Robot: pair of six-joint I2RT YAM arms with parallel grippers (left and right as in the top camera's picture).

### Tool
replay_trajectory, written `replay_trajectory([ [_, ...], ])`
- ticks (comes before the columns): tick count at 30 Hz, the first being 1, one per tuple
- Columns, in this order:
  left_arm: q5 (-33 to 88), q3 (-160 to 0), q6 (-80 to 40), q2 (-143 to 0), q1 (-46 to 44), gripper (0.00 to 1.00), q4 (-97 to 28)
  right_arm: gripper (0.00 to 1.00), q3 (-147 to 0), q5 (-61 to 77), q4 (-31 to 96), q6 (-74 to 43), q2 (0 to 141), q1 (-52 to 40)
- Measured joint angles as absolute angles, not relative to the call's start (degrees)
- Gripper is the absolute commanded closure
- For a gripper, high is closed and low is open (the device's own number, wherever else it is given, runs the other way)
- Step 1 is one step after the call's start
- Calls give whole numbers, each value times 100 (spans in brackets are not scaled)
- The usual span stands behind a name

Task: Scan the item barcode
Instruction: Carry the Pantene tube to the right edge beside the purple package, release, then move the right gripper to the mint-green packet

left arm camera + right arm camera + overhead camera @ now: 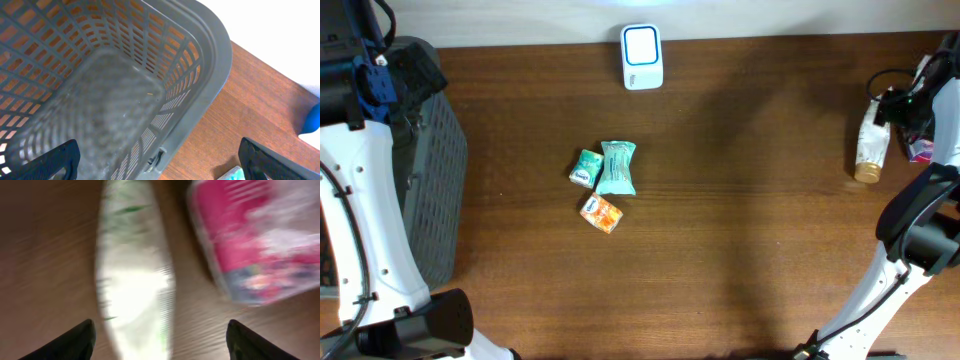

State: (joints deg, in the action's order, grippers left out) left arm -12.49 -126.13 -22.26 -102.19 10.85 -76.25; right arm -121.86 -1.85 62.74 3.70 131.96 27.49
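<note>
A white scanner (642, 56) with a blue-edged window stands at the table's far edge. Mid-table lie a long green packet (617, 167), a small green packet (585, 168) and an orange packet (602, 213). At the far right a white bottle (870, 147) with a gold cap lies beside a pink packet (920, 150). My right gripper (160, 327) is open just above the blurred white bottle (135, 275), with the pink packet (255, 240) to its right. My left gripper (160, 157) is open over the basket's rim, holding nothing. No barcode can be made out.
A grey slatted basket (430, 170) stands at the left table edge, and its inside (100, 90) shows nothing in it. A teal packet corner (232, 174) shows by the left gripper's right finger. Black cables hang near the right arm (885, 85).
</note>
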Motion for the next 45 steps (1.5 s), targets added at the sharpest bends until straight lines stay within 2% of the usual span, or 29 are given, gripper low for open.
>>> replay_trajectory([
  [4,-1249,-12613,-2228,-10219,1085,1,-7623,21,-12186,950,6613,198,13196,2480],
  [5,-1249,-12613,-2228,-10219,1085,1,-7623,19,-12186,1190,6696,115,13196,2359],
  [6,-1249,-12613,-2228,-10219,1085,1,-7623,2,-12186,1485,6799,-30,13194,2182],
  [9,-1249,-12613,-2228,-10219,1085,1,-7623,1,-12186,2032,6976,-416,13194,1730],
  [13,-1249,-12613,-2226,-10219,1085,1,-7623,1,-12186,2823,7266,-1240,13194,561],
  [16,-1249,-12613,-2228,-10219,1085,1,-7623,1,-12186,2818,7284,-1402,13194,-231],
  [20,-1249,-12613,-2228,-10219,1085,1,-7623,1,-12186,2016,7286,-1505,13194,-1461],
  [24,-1249,-12613,-2228,-10219,1085,1,-7623,1,-12186,1566,7185,-1505,13194,-2213],
  [35,-1249,-12613,-2228,-10219,1085,1,-7623,1,-12186,1391,6980,-1503,13194,-3114],
  [45,-1249,-12613,-2228,-10219,1085,1,-7623,2,-12186,1391,6997,-1505,13194,-3203],
])
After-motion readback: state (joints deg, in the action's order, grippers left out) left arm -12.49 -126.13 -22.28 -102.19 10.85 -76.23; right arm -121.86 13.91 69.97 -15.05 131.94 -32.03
